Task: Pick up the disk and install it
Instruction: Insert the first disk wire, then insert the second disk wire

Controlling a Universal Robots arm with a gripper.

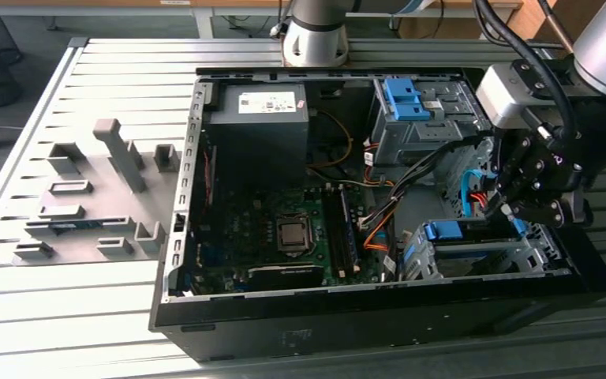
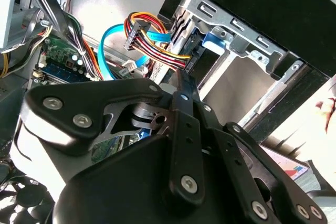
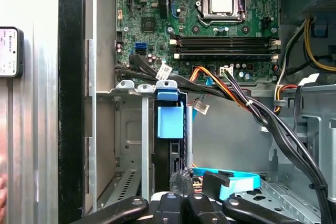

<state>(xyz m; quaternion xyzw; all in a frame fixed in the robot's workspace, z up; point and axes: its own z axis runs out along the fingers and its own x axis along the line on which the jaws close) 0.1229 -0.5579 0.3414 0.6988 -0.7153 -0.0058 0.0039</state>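
Ext. view takes in the whole setup: open PC case [image 1: 387,316] lying on a slatted metal table [image 1: 82,316], a grey fixture plate w/ blocks [image 1: 92,197] on the exterior view's left, arm base at the far edge, and the gripper [image 1: 529,213] low over the case's right side, just above the nearer drive cage [image 1: 482,257]. First wrist view looks straight down into that cage, with motherboard [image 3: 210,30], 1 CPU socket [image 3: 221,2] and RAM slots beyond, plus a small flat labelled device [image 3: 10,52] on the table outside the case wall. Second wrist view looks past the gripper's black linkages to a red/yellow/black/orange power cable bundle [image 2: 152,38] and a light-blue flat cable [image 2: 107,45]. Counts: 2 drive cages, 3 blue plastic pieces in ext. view, 1 in the far cage (bracket [image 1: 401,96]) and 2 in the near cage, 1 dark grey PSU box [image 1: 261,118] w/ white sticker. The disk [image 3: 169,121] sits on edge inside the near cage, in a slot btwn the cage's metal dividers. Its visible parts are its blue plastic end tabs and a narrow dark edge between them; label side can't be made out. Gripper fingers [image 3: 197,203] look drawn together, nothing seen btwn them, tips just beside the disk's edge; whether they touch it I can't tell.
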